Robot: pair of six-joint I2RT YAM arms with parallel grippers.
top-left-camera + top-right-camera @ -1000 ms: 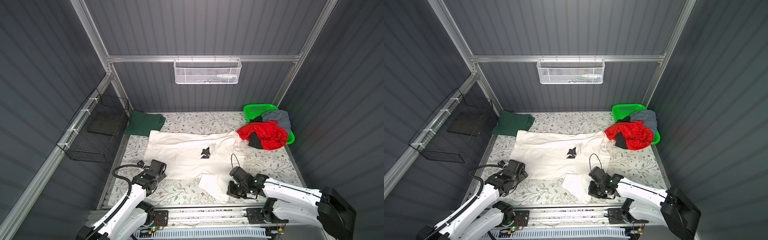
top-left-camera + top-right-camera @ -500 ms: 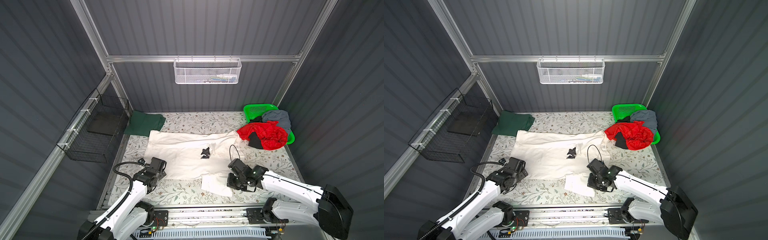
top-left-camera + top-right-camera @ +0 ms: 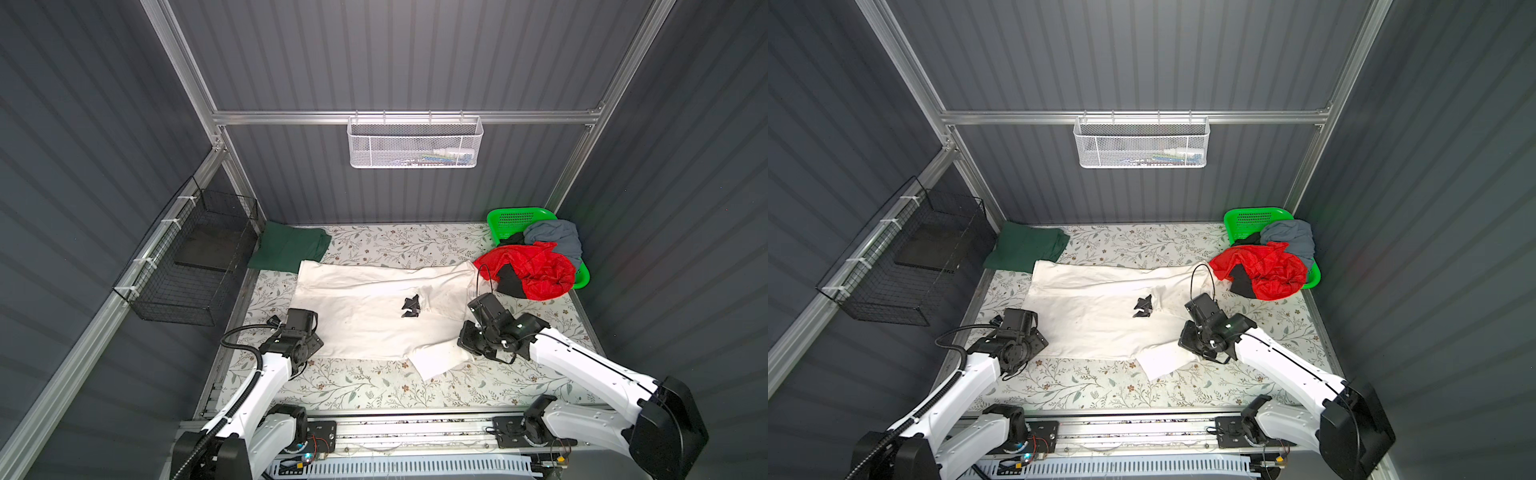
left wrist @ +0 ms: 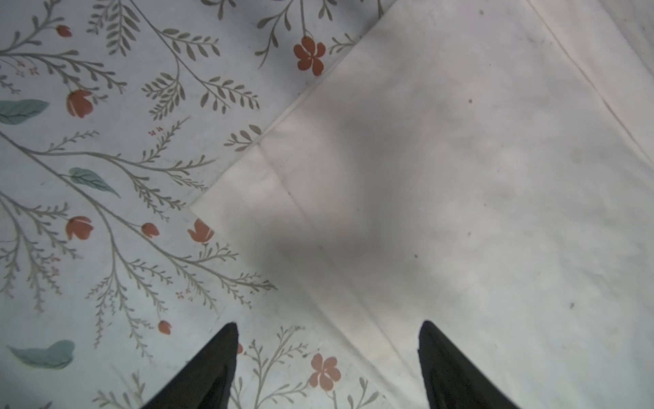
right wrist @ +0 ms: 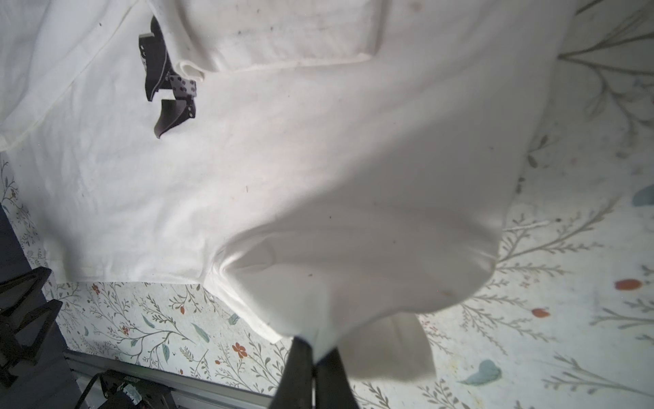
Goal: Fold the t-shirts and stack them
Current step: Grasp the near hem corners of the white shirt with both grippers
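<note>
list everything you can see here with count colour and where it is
off-white t-shirt: one, off-white, spread across the middle of the table
dark green t-shirt: one, dark green, far left corner
red t-shirt: one, red, heaped over the basket's near edge
grey-blue t-shirt: one, grey-blue, in the basket
black t-shirt: at least one, black, under the red one
green basket: one, bright green, far right corner
print: one, black, on the off-white t-shirt, partly covered by a fold
white mesh basket: one, white, back rail
black wire basket: one, black, left wall
table: one, floral cover
left gripper: open, over the shirt's near left corner
right gripper: shut, pinching the off-white t-shirt
</note>
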